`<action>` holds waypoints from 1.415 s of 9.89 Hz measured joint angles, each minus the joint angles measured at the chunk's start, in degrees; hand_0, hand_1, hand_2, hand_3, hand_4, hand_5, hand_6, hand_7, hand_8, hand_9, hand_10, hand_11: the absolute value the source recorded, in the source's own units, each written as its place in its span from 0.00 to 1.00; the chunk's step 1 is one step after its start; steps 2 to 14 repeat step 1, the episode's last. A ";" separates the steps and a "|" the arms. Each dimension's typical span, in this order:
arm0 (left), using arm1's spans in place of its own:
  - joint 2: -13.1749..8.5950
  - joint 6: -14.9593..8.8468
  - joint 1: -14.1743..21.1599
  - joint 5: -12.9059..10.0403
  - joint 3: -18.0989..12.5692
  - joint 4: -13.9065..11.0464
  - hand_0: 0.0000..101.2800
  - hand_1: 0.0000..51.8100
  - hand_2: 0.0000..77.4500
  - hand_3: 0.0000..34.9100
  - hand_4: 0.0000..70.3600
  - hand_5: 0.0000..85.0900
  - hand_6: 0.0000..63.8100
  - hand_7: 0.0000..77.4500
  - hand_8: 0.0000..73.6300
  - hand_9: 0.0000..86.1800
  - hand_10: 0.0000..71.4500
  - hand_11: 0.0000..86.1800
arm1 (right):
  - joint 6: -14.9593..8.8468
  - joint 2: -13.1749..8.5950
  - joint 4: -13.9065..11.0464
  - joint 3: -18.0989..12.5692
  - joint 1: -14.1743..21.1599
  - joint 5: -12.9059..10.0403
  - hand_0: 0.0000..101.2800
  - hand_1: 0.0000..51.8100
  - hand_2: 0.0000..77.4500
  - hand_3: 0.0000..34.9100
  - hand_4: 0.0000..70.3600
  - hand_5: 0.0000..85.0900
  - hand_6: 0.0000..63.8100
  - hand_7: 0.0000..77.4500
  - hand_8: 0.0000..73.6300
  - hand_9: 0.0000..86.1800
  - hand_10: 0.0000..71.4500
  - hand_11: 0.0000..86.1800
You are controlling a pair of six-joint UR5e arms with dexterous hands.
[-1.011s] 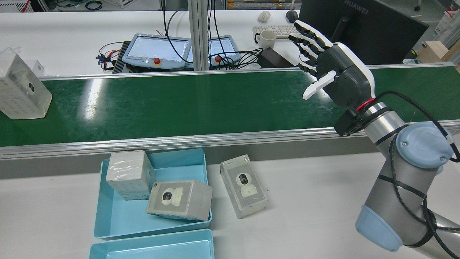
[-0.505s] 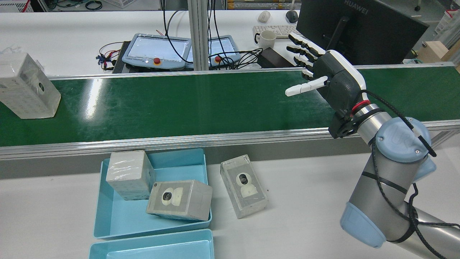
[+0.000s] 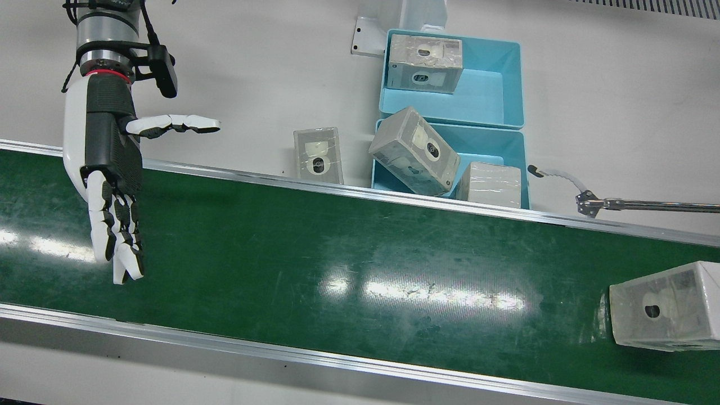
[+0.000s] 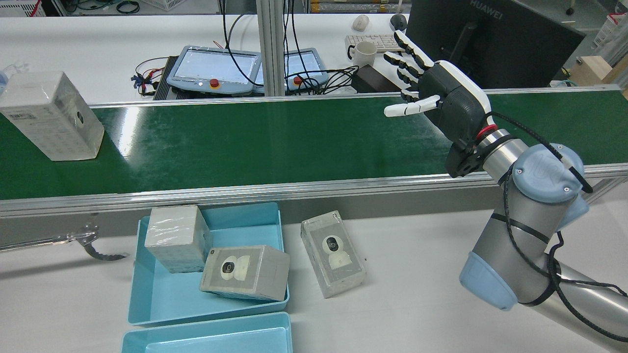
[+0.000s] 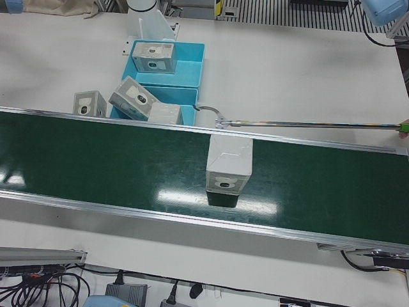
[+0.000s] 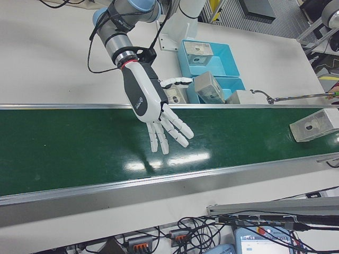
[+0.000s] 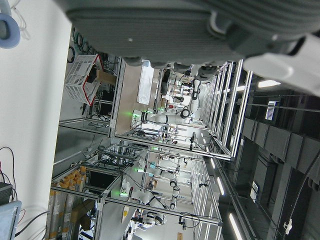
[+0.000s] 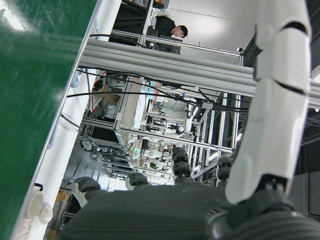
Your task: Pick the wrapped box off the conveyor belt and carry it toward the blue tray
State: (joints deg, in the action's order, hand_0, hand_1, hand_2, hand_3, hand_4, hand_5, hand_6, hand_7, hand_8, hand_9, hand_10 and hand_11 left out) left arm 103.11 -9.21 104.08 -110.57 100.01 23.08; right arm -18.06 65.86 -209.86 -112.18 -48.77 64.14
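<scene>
A wrapped white box (image 4: 51, 115) stands on the green conveyor belt (image 4: 270, 142) at its far left in the rear view. It also shows in the front view (image 3: 664, 306), the left-front view (image 5: 229, 163) and the right-front view (image 6: 312, 124). My right hand (image 4: 441, 98) is open and empty, fingers spread, above the belt's right part, far from the box; the front view (image 3: 107, 180) and the right-front view (image 6: 153, 106) show it too. The blue tray (image 4: 147, 294) lies on the table below the belt and holds two wrapped boxes. My left hand (image 7: 175, 25) is outside the rear view.
A second blue tray (image 4: 206, 338) sits in front of the first. Another wrapped box (image 4: 333, 257) lies on the table right of the tray. A thin metal rod with a hook (image 4: 93, 245) reaches in beside the tray's left corner. Pendants and cables lie behind the belt.
The box on the belt has moved to the right in the rear view. My right hand has moved down a little. The hooked rod has appeared by the tray.
</scene>
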 joint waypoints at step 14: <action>0.00 0.00 0.00 0.00 0.00 0.00 0.00 0.00 0.01 0.00 0.00 0.01 0.00 0.01 0.01 0.00 0.00 0.00 | -0.27 -0.39 1.66 0.91 -0.90 0.54 0.45 0.21 0.18 0.86 0.02 0.05 0.00 0.12 0.00 0.02 0.02 0.01</action>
